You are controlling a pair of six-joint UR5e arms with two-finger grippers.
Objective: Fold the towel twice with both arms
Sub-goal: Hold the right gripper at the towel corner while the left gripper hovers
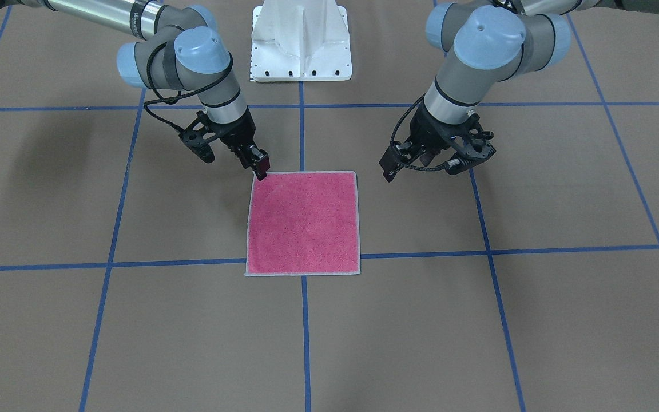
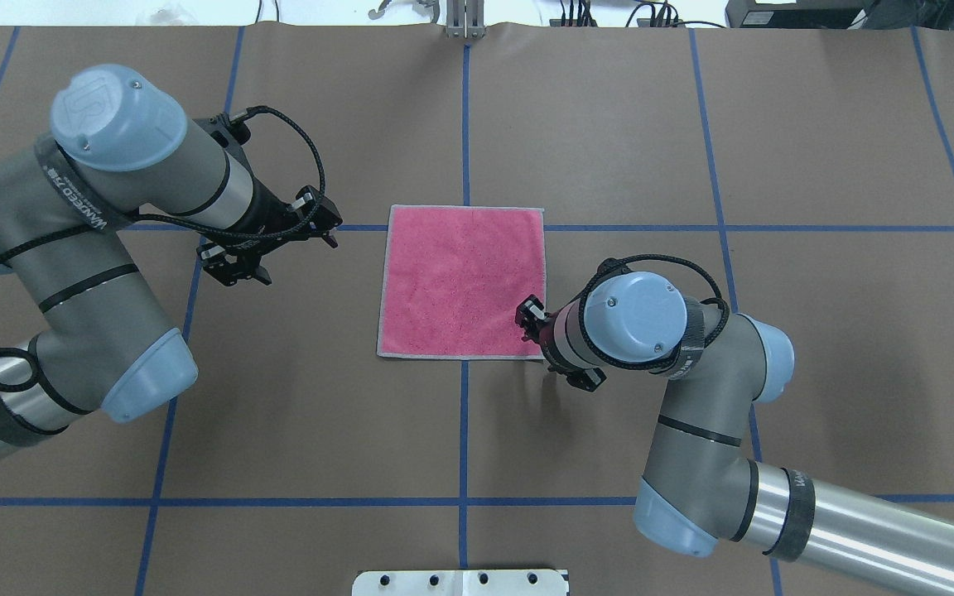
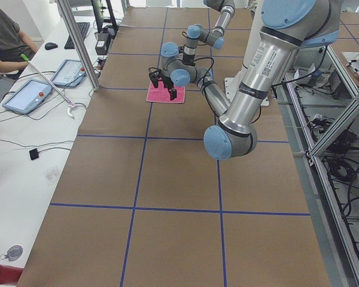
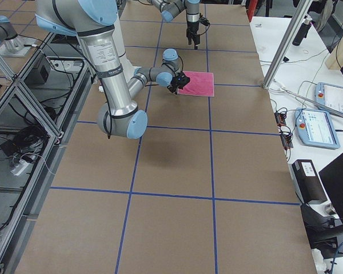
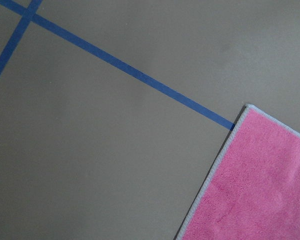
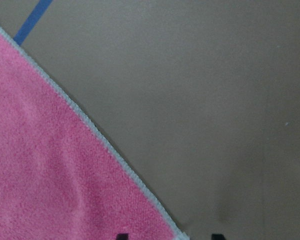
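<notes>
The towel (image 1: 304, 223) lies flat and unfolded, pink face up, on the brown table; it also shows in the overhead view (image 2: 464, 281). My right gripper (image 1: 259, 169) is low over the towel's corner nearest the robot, at the lower right corner in the overhead view (image 2: 529, 317). It is open: the right wrist view shows two black fingertips (image 6: 121, 236) apart on either side of that corner of the towel (image 6: 50, 175). My left gripper (image 2: 330, 230) hovers beside the towel's far left corner, apart from it, and looks open and empty. The left wrist view shows that corner (image 5: 260, 190) but no fingers.
The white bolted pedestal (image 1: 301, 46) stands at the robot's side of the table. Blue tape lines (image 2: 464, 430) cross the brown surface. A side bench with tablets (image 3: 27, 95) and a seated person (image 3: 6, 36) lies beyond the far edge, behind a metal post (image 3: 78, 48).
</notes>
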